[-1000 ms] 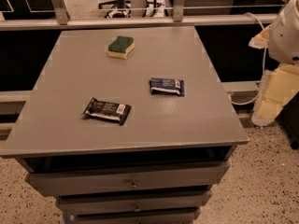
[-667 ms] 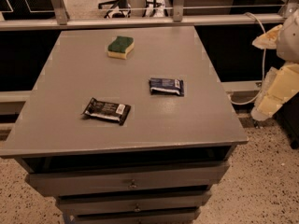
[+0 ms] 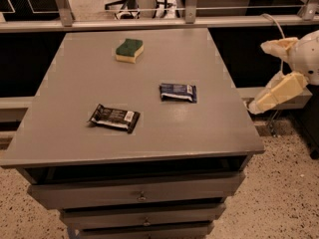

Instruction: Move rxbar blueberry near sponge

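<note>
The rxbar blueberry (image 3: 178, 92), a flat dark blue bar with a white label patch, lies right of centre on the grey table (image 3: 75, 83). The sponge (image 3: 129, 50), dark green on top with pale yellow foam below, sits near the far edge, left of centre and well apart from the bar. My gripper (image 3: 259, 76) hangs off the table's right side, beyond the edge. Its cream fingers (image 3: 277, 91) are spread apart and hold nothing. It is to the right of the blue bar and touches nothing.
A black-wrapped bar (image 3: 114, 117) lies front left on the table. Drawers (image 3: 142, 196) run below the tabletop. A metal railing (image 3: 149, 21) crosses behind the table. Speckled floor (image 3: 284, 183) lies to the right, where the arm is.
The gripper's lower finger has swung up and left, closer to the table's right edge. The bars and the sponge have not moved.
</note>
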`<state>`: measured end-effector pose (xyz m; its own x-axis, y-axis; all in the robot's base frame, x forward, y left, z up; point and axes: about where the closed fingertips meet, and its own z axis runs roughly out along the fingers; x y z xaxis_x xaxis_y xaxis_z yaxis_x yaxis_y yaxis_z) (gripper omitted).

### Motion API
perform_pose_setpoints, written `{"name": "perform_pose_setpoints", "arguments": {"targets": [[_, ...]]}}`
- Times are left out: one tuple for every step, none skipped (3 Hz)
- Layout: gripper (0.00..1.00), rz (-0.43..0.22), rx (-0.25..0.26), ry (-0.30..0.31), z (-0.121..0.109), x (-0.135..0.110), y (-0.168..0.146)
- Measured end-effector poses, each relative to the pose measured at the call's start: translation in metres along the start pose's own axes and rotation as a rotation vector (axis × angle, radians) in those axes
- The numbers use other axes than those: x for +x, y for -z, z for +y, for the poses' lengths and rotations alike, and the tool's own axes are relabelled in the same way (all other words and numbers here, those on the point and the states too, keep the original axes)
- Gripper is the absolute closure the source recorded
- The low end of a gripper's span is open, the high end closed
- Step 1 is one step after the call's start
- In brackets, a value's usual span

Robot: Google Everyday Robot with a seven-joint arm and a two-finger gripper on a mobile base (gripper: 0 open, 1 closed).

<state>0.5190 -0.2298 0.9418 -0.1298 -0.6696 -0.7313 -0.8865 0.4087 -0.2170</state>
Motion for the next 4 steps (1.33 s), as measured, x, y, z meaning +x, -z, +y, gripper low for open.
{"name": "perform_pose_setpoints", "arguments": {"targets": [[0.00, -0.126, -0.041, -0.012, -0.014, 0.005, -0.033], [0.00, -0.145, -0.060, -0.024, -0.017, 0.012, -0.044], [0.00, -0.181, -0.057, -0.022, -0.016, 0.010, -0.054], [0.00, -0.265, -0.070, -0.004, -0.017, 0.000, -0.078]]}}
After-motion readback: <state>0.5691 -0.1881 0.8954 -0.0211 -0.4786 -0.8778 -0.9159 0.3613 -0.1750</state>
